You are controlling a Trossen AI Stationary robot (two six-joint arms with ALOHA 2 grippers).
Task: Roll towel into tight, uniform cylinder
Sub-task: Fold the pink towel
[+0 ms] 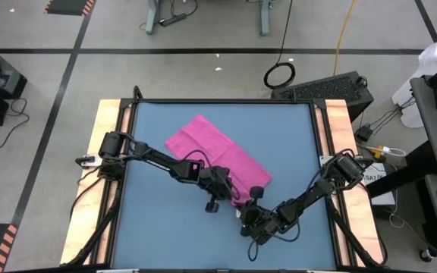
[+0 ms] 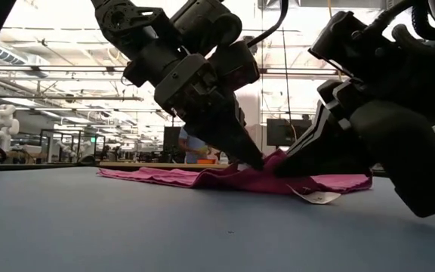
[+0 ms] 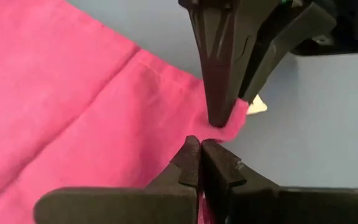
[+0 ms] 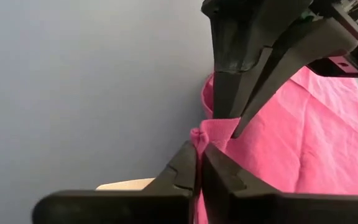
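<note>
The magenta-pink towel (image 1: 215, 148) lies spread out slantwise on the blue table (image 1: 158, 220), its flat underside on the tabletop. A small white tag (image 2: 316, 197) at its near right corner rests on the table. Both grippers meet at that corner. My left gripper (image 3: 201, 149) reaches in from the table's left and is shut on the cloth. My right gripper (image 4: 199, 148) reaches in from the right and is shut on the cloth just beside it. No cylinder shows; the towel is unrolled. My left gripper pinches the towel near its near right corner (image 3: 188, 127) between its two fingers. It slants down from the table's left. The cloth rises to a low peak (image 2: 269, 160) at the fingers, and the rest lies flat on the table. My right gripper pinches a small bunched bit of the towel's corner edge (image 4: 197, 133) between its two fingertips. It slants down from the table's right and near side. The pinched cloth is puckered and barely off the table; the tag lies below it.
Wooden rails (image 1: 112, 121) run along the table's left and right sides. Bare blue tabletop shows left of and nearer than the towel (image 1: 158, 235) and at the far right (image 1: 287, 129). The two grippers' fingers stand almost tip to tip.
</note>
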